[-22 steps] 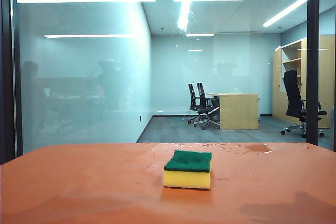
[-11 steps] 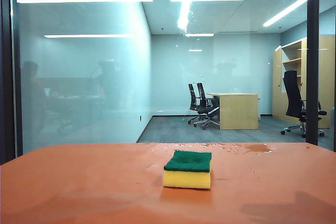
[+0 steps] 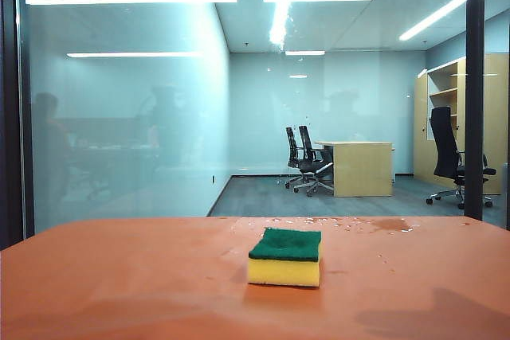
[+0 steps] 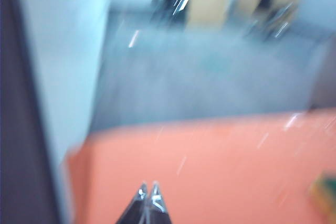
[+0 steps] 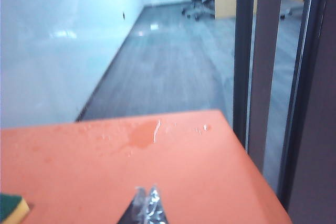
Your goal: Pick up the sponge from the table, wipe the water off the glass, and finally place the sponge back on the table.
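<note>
Sponge (image 3: pixel 284 257) is sitting on the orange worktop (image 3: pixel 119 276) in the exterior view, a little right of the middle, green scouring layer facing up and yellow foam below, with nothing touching it. Beyond the worktop's far edge the glass (image 3: pixel 127 117) is rising as a wall-sized pane, a dark frame bar (image 3: pixel 475 85) standing at its right, and an office with a wooden desk (image 3: pixel 360 168) and swivel chairs (image 3: pixel 305 160) is showing through it. Water (image 3: pixel 390 225) is lying as a darker wet patch with small droplets near the worktop's far right edge. Neither arm is appearing in this view. In the left wrist view, which is heavily blurred, the left gripper (image 4: pixel 148 196) is hovering over the worktop's left part with its jaws pressed together and pinching nothing, and a corner of the sponge is showing at the frame's edge, well apart from the tips. In the right wrist view the right gripper (image 5: pixel 146 202) is hanging over the worktop's right part, jaws likewise pressed together and empty; the wet patch is lying farther off toward the glass, and the sponge is sitting well apart from the tips.
</note>
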`<control>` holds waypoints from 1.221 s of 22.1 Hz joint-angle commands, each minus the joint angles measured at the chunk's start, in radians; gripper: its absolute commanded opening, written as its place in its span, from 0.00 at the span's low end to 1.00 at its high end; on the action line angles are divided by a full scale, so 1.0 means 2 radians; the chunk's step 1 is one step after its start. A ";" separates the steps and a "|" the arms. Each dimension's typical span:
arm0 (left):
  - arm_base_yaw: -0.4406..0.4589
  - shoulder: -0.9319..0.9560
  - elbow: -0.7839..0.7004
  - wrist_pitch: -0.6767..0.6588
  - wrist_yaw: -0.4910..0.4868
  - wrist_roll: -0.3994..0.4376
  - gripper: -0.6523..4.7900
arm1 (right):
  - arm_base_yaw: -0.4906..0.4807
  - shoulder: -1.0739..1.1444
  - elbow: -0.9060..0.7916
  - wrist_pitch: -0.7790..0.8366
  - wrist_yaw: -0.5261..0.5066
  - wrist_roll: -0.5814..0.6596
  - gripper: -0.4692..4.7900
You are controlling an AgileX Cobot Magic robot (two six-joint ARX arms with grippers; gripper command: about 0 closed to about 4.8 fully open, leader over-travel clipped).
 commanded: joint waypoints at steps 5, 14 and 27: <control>0.000 0.000 0.045 0.001 0.032 -0.040 0.21 | 0.000 0.000 0.018 0.011 -0.041 0.088 0.08; 0.000 0.002 0.101 -0.077 0.058 -0.063 0.31 | 0.000 0.024 0.131 -0.115 -0.046 0.091 0.08; 0.000 0.071 0.140 -0.113 0.144 -0.080 0.40 | 0.000 0.244 0.294 -0.183 -0.168 0.142 0.13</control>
